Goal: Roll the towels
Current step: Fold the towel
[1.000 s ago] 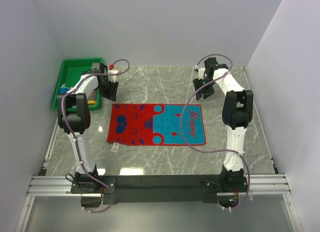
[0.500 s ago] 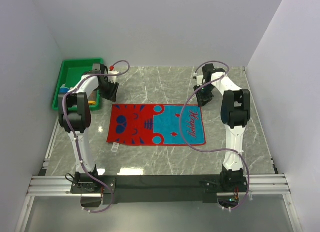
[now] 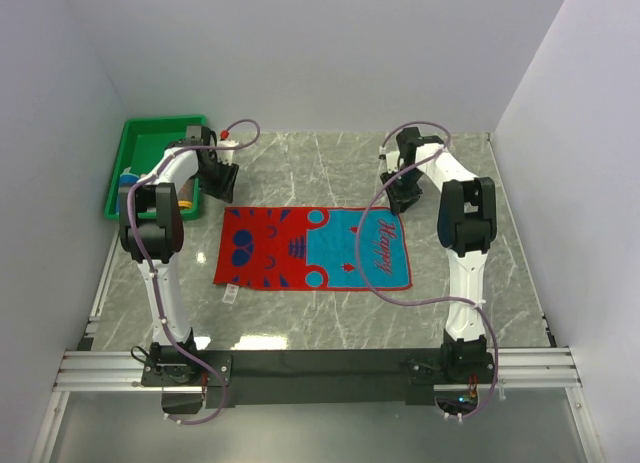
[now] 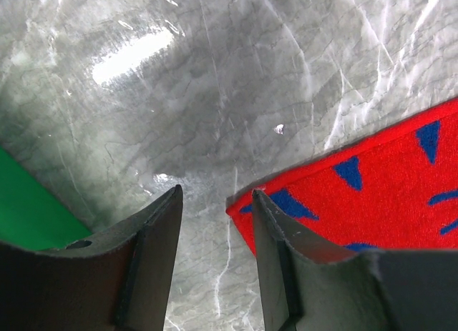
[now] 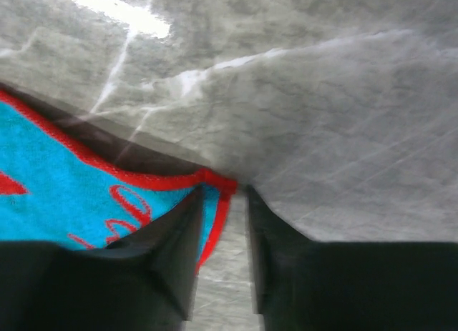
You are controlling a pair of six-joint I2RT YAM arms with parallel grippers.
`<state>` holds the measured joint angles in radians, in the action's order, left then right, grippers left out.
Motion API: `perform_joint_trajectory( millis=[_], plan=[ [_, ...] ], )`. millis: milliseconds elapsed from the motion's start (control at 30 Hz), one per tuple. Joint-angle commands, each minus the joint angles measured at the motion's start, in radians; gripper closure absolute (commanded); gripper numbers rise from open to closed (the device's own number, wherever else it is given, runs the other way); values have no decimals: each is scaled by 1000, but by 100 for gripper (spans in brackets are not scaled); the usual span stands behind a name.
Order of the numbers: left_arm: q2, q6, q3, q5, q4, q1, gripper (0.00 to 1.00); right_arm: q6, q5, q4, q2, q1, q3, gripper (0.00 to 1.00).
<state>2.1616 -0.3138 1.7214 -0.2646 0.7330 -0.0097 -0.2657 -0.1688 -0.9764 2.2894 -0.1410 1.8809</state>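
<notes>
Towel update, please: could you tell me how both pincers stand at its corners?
Left pincer open over far-left corner. Right pincer narrow around far-right corner, grip unconfirmed. Towel spread, unrolled. Nothing in the way.

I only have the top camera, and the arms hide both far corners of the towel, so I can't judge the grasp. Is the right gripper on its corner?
Observer: In the right wrist view, the red-hemmed corner of the red-and-blue towel sits between the jaws of the right gripper. I cannot tell whether it is pinched.
Operator: Is that corner lying flat?
Observer: It looks slightly raised off the marble table, with a dark shadow under the hem.
Operator: And the left side?
Observer: The left gripper is open. The towel's corner just pokes past one jaw, and there is mostly bare marble between them.
</notes>
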Motion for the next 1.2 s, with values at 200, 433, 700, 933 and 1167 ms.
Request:
perform_joint_trajectory(
  millis=[200,433,700,933,1167],
  plan=[
    [-25,-16,26,-19,13,1,51,29,-14,-47,22,-12,49,52],
    [-29,-16,24,-22,9,-1,51,42,-32,-73,5,0,107,52],
    [-31,-4,17,-25,-3,-1,51,37,18,-79,31,-6,95,52],
    [-26,-1,24,-18,-1,-1,50,42,104,-47,53,-19,64,54],
    [-20,5,26,5,-11,1,50,39,132,-71,90,-32,104,63]
  ],
)
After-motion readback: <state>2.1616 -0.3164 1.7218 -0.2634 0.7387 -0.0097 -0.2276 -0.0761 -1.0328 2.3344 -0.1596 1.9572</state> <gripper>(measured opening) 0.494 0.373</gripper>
